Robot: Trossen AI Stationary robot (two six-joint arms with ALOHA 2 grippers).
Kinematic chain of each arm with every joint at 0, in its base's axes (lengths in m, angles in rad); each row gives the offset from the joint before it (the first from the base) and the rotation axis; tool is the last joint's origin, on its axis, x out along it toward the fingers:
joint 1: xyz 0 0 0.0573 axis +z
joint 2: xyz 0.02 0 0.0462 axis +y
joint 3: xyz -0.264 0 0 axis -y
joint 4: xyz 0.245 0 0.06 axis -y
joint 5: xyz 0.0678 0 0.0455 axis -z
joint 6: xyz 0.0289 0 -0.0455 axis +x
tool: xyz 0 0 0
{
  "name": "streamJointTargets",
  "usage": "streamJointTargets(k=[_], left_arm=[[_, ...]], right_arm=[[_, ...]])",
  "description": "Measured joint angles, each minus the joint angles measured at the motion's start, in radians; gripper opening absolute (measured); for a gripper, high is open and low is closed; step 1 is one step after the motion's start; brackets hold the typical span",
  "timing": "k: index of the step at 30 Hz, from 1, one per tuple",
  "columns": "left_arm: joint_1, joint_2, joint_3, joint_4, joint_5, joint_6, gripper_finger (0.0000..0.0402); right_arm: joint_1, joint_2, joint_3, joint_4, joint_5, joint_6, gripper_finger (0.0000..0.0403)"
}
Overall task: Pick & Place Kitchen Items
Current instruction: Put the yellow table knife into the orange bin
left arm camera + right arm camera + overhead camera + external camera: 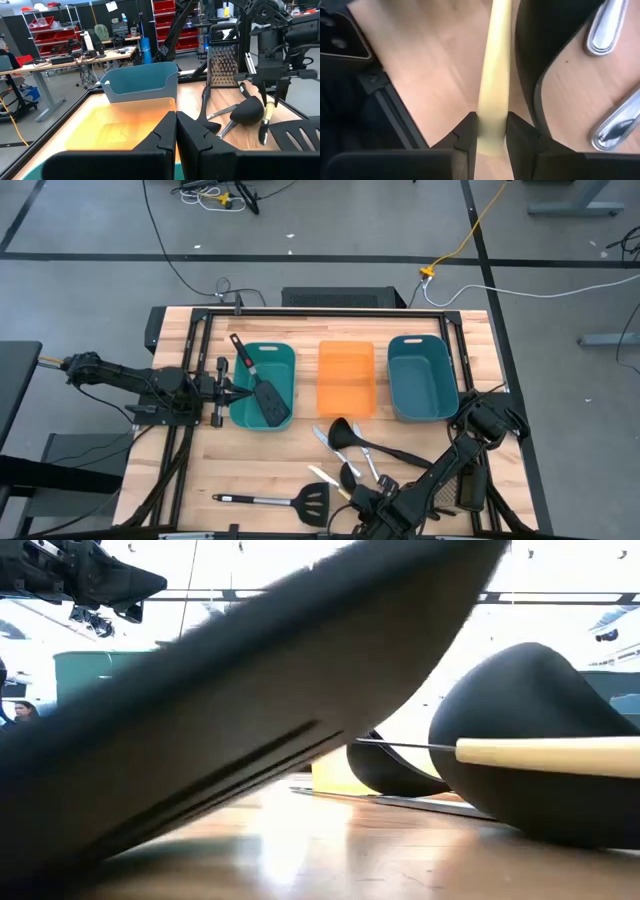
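Observation:
My right gripper (362, 498) is near the table's front edge, shut on a knife with a yellow handle (494, 75) and a thin metal blade (400, 744). Beside the knife lies a black ladle (540, 740), with silver-handled utensils (605, 30) next to it. A black slotted spatula (275, 500) lies on the wood at the front left. Another spatula (262, 385) rests in the left teal tub (285, 355). My left gripper (176, 134) is shut and holds nothing. It hovers level at that tub's left side. My right gripper pinches the knife's yellow handle (492, 125) between its two fingers, one on each long side. The fingers come steeply from above and lie across the handle. In the low view the knife lies about level and looks raised off the wood, in front of the ladle's bowl.
An orange tray (346, 380) and a second teal tub (422, 375) stand in a row right of the first tub. A metal grater (222, 62) stands near the table's right side. Bare wood lies at the table's front left.

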Motion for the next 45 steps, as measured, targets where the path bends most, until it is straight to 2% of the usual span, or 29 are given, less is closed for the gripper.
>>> streamJointTargets(k=[6, 12, 15, 18, 23, 28, 32, 36, 40, 45], left_arm=[[0.000, 0.000, 0.000, 0.000, 0.000, 0.000, 0.0016], [0.000, 0.000, 0.000, 0.000, 0.000, 0.000, 0.0016], [0.000, 0.000, 0.000, 0.000, 0.000, -0.001, 0.0016], [0.000, 0.000, 0.000, -0.002, 0.000, -0.001, 0.0016], [0.000, 0.000, 0.000, -0.014, 0.000, 0.000, 0.0016], [0.000, 0.000, 0.000, -0.014, 0.000, 0.002, 0.0016], [0.000, 0.000, 0.000, -0.014, 0.000, 0.003, 0.0016], [0.000, 0.000, 0.000, -0.016, -0.003, 0.013, 0.0016], [0.000, 0.000, 0.000, -0.020, -0.004, 0.014, 0.0016], [0.000, 0.000, 0.000, -0.023, -0.004, 0.011, 0.0016]], right_arm=[[-0.006, -0.001, 0.000, 0.037, 0.050, -0.002, 0.0081], [-0.008, -0.001, 0.000, 0.073, 0.160, 0.038, 0.0081], [-0.007, -0.001, 0.000, 0.090, 0.233, 0.061, 0.0081], [0.006, -0.001, 0.000, 0.123, 0.350, 0.040, 0.0081], [0.025, -0.059, 0.000, 0.175, 0.508, -0.204, 0.0081], [-0.019, -0.188, 0.001, 0.272, 0.525, -0.605, 0.0081], [-0.062, -0.300, 0.001, 0.394, 0.428, -0.954, 0.0081], [-0.103, -0.418, 0.001, 0.424, 0.328, -1.196, 0.0081], [-0.158, -0.547, -0.003, 0.422, 0.291, -1.343, 0.0081], [-0.224, -0.749, -0.105, 0.440, 0.287, -1.414, 0.0081]])
